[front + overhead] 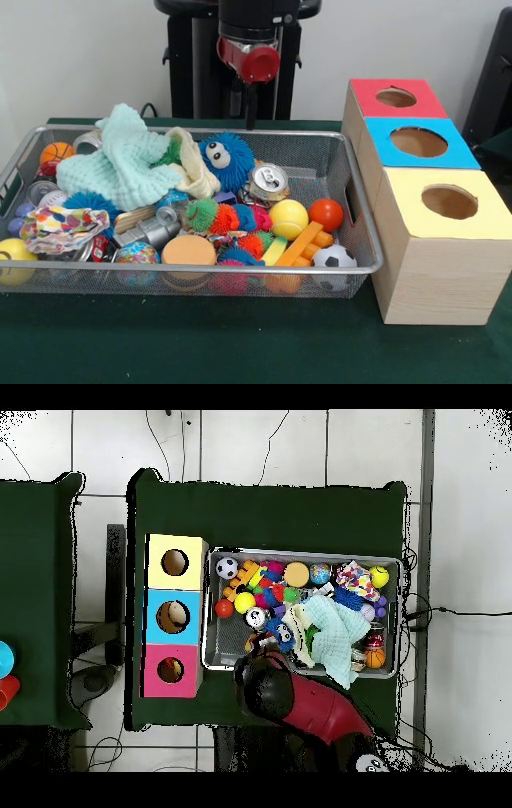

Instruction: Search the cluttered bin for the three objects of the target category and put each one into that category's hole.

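A silver wire-mesh bin (364, 240) sits on the dark green cloth-covered surface (200, 344), crowded with toys. In the front view, far to the left of the end effector (250, 108) and below it, a yellow ball (12, 260) presses the bin's left corner, with a small orange basketball (56, 151) further back. Closer in, a pale mint knitted cloth (120, 164) is heaped over the clutter, just left of and below the end effector. Almost directly beneath it lies a fuzzy blue stuffed creature with googly eyes (226, 158), and slightly right of that a silver drink can (268, 182) standing upright. Lower down are a yellow tennis ball (288, 218), a red-orange ball (326, 214) and a small black-and-white football (334, 258).

The end effector hangs above the bin's back rim, apart from everything inside; its fingers are spread.

Well to its right stand three wooden boxes in a row, each with a round hole on top: a red-topped box (396, 98), a blue-topped box (419, 142) and a yellow-topped box (448, 204), the row just beside the bin's right wall.
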You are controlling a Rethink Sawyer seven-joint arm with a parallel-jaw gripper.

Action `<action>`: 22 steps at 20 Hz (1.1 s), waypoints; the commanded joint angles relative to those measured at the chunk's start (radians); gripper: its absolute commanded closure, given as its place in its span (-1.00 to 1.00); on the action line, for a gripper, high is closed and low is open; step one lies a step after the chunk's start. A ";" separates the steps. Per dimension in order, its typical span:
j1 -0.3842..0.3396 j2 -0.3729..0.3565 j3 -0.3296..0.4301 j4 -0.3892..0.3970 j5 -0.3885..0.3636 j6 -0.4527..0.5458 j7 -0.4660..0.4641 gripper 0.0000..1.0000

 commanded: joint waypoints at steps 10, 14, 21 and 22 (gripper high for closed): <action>-0.032 0.098 0.037 -0.093 -0.002 -0.129 0.087 -1.00; -0.028 0.137 0.049 -0.080 0.007 -0.147 0.104 -1.00; -0.045 0.140 0.083 -0.066 0.007 -0.179 0.126 -1.00; -0.053 0.139 0.094 -0.065 0.007 -0.184 0.129 -1.00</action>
